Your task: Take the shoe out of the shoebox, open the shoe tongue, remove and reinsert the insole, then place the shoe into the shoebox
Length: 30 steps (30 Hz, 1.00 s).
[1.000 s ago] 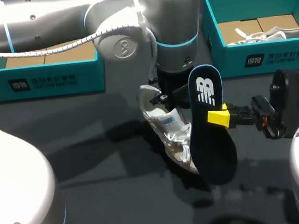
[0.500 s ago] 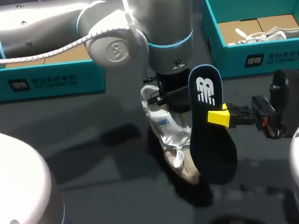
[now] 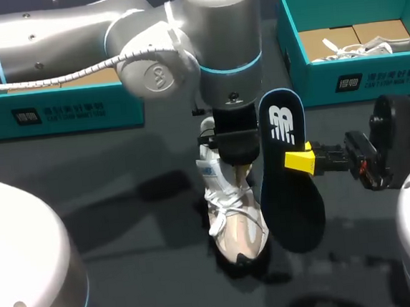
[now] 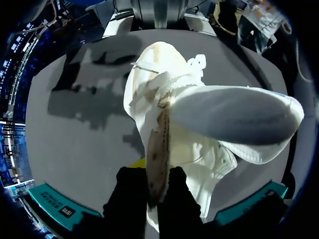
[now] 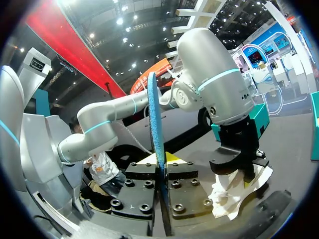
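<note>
Pinching a brown flap at the mouth of the white shoe [image 4: 174,99] with the left gripper [image 4: 152,185], both fingers pressed on it from two sides. Holding that shoe heel-high, laces up, toe down at the dark table [image 3: 125,225]. Clamping the dark insole [image 3: 291,189] in the right gripper [image 3: 300,161], yellow tips closed on its edge, upright and just beside the shoe. Further back, well apart from both: left shoebox [image 3: 65,112] partly behind the left arm, right shoebox [image 3: 371,81] with a second shoe [image 3: 389,42] inside.
</note>
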Tool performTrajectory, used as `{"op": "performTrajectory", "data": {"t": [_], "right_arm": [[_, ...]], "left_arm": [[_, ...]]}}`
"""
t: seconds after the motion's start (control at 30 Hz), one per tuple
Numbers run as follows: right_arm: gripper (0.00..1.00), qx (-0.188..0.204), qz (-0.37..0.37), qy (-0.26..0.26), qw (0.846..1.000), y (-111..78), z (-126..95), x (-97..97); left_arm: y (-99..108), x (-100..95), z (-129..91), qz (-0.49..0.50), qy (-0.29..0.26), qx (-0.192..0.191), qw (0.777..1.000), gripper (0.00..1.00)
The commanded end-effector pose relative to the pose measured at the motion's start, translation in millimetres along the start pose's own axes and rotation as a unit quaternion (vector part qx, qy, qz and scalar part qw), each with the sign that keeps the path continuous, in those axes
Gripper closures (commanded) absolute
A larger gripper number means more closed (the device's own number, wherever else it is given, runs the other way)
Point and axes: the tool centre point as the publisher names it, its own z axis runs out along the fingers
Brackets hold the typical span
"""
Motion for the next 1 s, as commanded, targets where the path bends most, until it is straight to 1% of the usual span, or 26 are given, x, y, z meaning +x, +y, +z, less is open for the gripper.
{"op": "performTrajectory", "data": {"t": [0.03,0.37,0.63,0.87,0.93,0.97,1.0], "right_arm": [[1.00,0.000,0.000,-0.003,1.000,-1.0,0,3.0],[1.00,0.000,0.000,-0.003,1.000,-1.0,0,3.0],[1.00,0.000,0.000,-0.003,1.000,-1.0,0,3.0],[1.00,0.000,0.000,-0.003,1.000,-1.0,0,3.0],[1.00,0.000,0.000,-0.003,1.000,-1.0,0,3.0],[1.00,0.000,0.000,-0.003,1.000,-1.0,0,3.0],[1.00,0.000,0.000,-0.003,1.000,-1.0,0,3.0]], "left_arm": [[1,-5.4,11,0.000,0.010,0.003,1.000,1.00],[-4,-6.1,38,0.032,0.036,0.006,0.999,1.00],[-7,-10.0,53,0.041,0.061,0.000,0.997,1.00],[-5,-12.5,65,0.040,0.071,0.000,0.997,1.00],[-5,-13.5,67,0.040,0.072,-0.001,0.997,0.87],[-4,-13.9,68,0.041,0.075,-0.007,0.996,0.75],[-4,-14.1,69,0.041,0.075,-0.008,0.996,0.70]]}}
